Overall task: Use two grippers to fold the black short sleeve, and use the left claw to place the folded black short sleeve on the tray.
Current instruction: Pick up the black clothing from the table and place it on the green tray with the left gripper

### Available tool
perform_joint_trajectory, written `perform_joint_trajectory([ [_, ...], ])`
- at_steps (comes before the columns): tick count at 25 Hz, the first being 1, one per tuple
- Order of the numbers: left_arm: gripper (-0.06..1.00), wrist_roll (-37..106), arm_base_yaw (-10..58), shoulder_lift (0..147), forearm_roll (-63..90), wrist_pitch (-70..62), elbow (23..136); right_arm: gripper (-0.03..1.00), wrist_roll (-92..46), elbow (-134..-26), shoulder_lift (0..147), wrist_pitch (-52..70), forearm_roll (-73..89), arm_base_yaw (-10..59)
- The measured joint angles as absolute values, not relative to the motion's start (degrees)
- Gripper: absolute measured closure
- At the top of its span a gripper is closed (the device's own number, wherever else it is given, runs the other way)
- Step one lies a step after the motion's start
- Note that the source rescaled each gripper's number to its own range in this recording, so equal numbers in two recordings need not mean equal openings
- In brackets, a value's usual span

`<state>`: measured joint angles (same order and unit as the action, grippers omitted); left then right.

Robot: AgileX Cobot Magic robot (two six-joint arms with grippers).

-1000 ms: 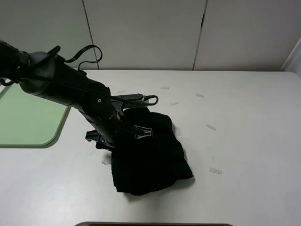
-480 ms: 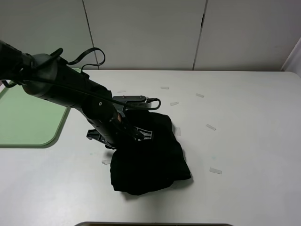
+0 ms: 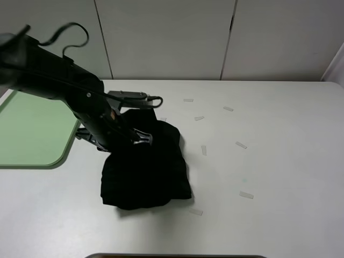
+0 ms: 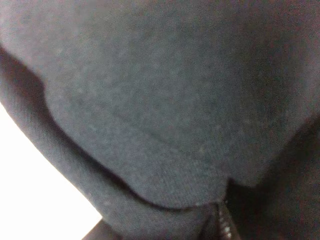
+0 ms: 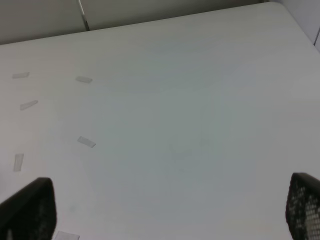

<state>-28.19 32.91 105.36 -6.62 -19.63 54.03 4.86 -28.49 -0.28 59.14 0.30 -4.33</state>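
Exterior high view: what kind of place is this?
Probably a lab test bench: bare white table dotted with tape markers, plain panelled wall, and only a mint-green tray and folded black shirt.

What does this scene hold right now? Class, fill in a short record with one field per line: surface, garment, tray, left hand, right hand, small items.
surface: white table
garment: black shirt, folded and held up in the left hand, apart from the tray
tray: pale green tray at the table's left edge, nothing seen on it
left hand: left hand at the shirt's upper edge, closed on the cloth
right hand: right hand open over bare table, holding nothing
small items: pale tape strips scattered on the table
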Motion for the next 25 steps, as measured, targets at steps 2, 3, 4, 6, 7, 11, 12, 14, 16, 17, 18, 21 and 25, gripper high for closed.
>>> perform_joint_trajectory([
  [2, 0.70, -27.7, 30.0, 102.9, -8.7, -21.2, 54.0, -0.03, 4.9, -28.5, -0.3, 59.1, 0.3, -4.3],
  [3, 0.70, -27.3, 28.7, 102.0, -9.6, -21.9, 54.0, -0.03, 4.9, -28.5, -0.3, 59.1, 0.3, -4.3],
  [4, 0.70, -26.7, 27.2, 101.0, -10.6, -22.7, 54.0, -0.03, 4.9, -28.5, -0.3, 59.1, 0.3, -4.3],
  [6, 0.70, -24.9, 24.3, 99.1, -11.8, -24.3, 54.0, -0.03, 4.9, -28.5, -0.3, 59.1, 0.3, -4.3],
  [7, 0.70, -23.8, 23.0, 98.3, -12.0, -25.1, 54.0, -0.03, 4.9, -28.5, -0.3, 59.1, 0.3, -4.3],
  [11, 0.70, -18.6, 17.0, 96.1, -12.7, -27.5, 54.0, -0.03, 4.9, -28.5, -0.3, 59.1, 0.3, -4.3],
  [12, 0.70, -17.3, 15.4, 96.0, -12.7, -28.0, 54.0, -0.03, 4.9, -28.5, -0.3, 59.1, 0.4, -4.3],
  [14, 0.70, -13.8, 12.5, 96.0, -12.8, -28.5, 54.0, -0.03, 4.9, -28.5, -0.3, 59.1, 0.5, -4.3],
  [16, 0.70, -10.3, 9.3, 96.0, -12.8, -28.5, 54.0, -0.03, 4.9, -28.5, -0.3, 59.1, 0.5, -4.3],
  [17, 0.70, -8.4, 7.7, 96.0, -12.8, -28.5, 54.0, -0.03, 4.9, -28.5, -0.3, 59.1, 0.5, -4.3],
  [18, 0.70, -6.5, 6.4, 96.0, -12.8, -28.5, 54.0, -0.03, 4.9, -28.5, -0.3, 59.1, 0.5, -4.3],
  [21, 0.70, -2.9, 1.9, 96.0, -12.8, -27.4, 54.0, -0.03, 4.9, -28.5, -0.3, 59.1, 0.5, -4.3],
  [25, 0.70, 1.4, -3.8, 96.0, -12.8, -23.8, 53.9, -0.03, 4.9, -28.5, -0.3, 59.1, 0.5, -4.3],
])
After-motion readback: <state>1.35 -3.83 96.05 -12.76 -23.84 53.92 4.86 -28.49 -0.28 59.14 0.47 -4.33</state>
